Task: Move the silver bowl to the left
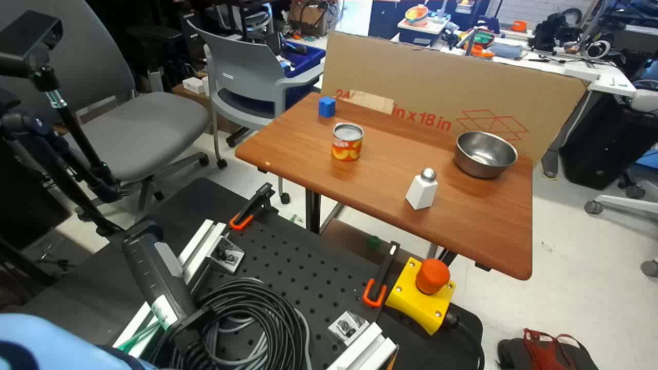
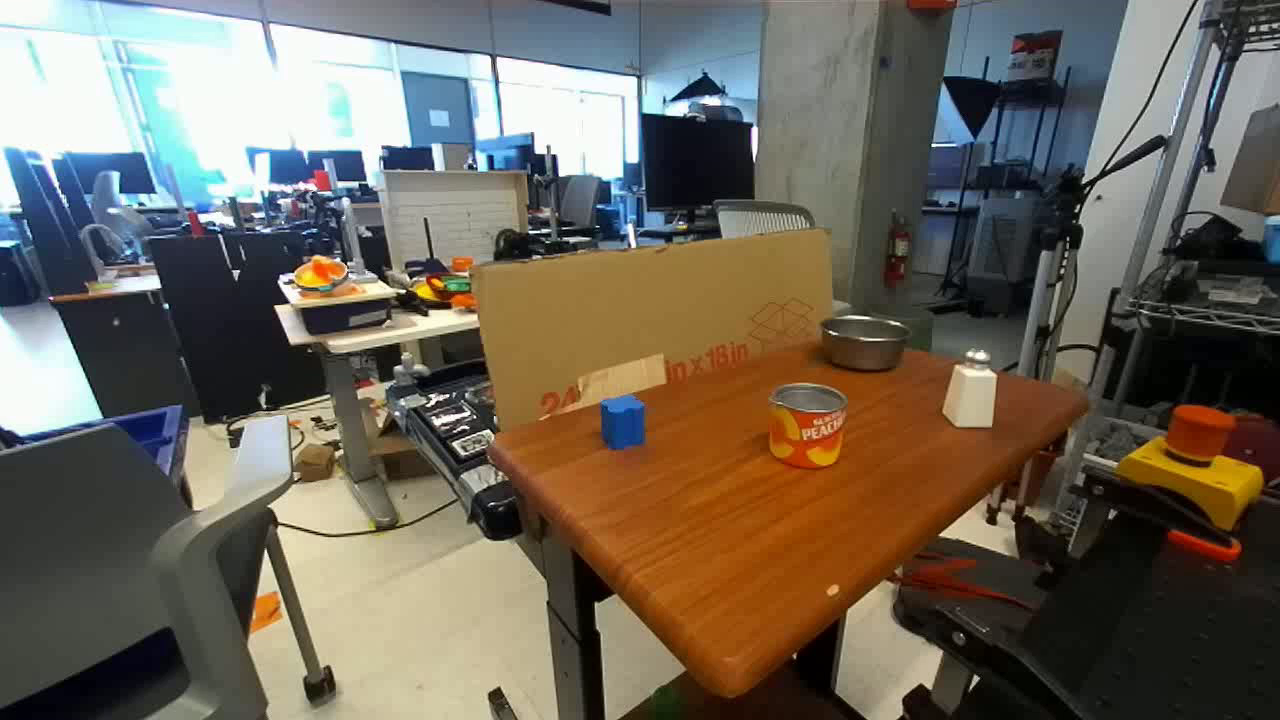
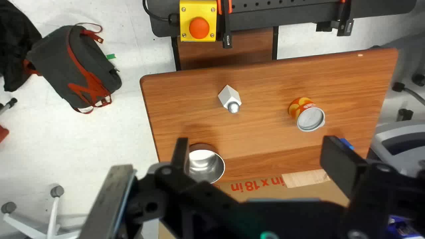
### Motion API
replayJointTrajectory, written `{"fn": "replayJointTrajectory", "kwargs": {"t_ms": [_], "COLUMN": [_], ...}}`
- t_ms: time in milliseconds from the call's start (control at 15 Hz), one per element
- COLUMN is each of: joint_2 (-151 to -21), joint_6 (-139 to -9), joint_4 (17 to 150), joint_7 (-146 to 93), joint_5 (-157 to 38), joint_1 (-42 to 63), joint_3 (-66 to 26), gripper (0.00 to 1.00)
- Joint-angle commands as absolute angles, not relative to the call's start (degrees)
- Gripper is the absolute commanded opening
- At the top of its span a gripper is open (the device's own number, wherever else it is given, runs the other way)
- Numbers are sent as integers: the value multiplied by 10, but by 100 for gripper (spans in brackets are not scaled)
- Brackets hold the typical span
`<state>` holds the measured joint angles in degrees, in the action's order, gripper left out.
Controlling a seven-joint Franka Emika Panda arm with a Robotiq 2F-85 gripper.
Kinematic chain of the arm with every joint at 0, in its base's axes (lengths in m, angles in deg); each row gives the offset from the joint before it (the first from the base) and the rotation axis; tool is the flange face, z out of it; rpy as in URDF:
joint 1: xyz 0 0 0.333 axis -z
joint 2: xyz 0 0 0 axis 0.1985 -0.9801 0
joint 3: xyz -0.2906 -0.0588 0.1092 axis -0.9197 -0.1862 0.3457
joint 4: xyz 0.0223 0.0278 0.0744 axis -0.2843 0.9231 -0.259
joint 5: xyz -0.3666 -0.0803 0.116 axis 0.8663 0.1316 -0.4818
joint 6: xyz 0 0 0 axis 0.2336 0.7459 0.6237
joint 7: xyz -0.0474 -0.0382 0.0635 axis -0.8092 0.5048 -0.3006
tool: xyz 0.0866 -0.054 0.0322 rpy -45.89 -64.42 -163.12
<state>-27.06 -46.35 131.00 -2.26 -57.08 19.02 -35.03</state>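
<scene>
- Near one corner of brown rectangular wood-grain table (image 1: 380, 180): shiny round silver-metal bowl (image 1: 486, 154), upright, just beside tan cardboard panel (image 1: 437, 77); unclear whether touching.
- Near bowl: white tapered bottle (image 1: 421, 194) with rounded silver top, upright.
- Farther from bowl: orange cylindrical can (image 2: 808, 440), upright; farthest, small blue block (image 2: 622, 422).
- In wrist view: black two-fingered gripper (image 3: 255, 149), spread wide, partly screening bowl.

Wooden table (image 3: 262, 127) is standing below gripper (image 3: 257, 154); pale floor (image 3: 109, 142) is spreading lower down. Far beyond gripper, windows (image 2: 200, 85) are glaring white and concrete pillar (image 2: 820, 130) is rising.
</scene>
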Motion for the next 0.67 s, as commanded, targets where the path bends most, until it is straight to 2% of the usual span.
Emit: {"fn": "replayJointTrajectory", "kwargs": {"t_ms": [0, 400, 600], "joint_2": [-272, -272, -335], "joint_6": [-462, -462, -501], "joint_4": [1308, 1307, 1294], "joint_7": [-20, -20, -54], "joint_5": [-574, -574, -571], "joint_1": [195, 195, 189], "joint_3": [-347, -347, -331], "gripper": [100, 100, 100]}}
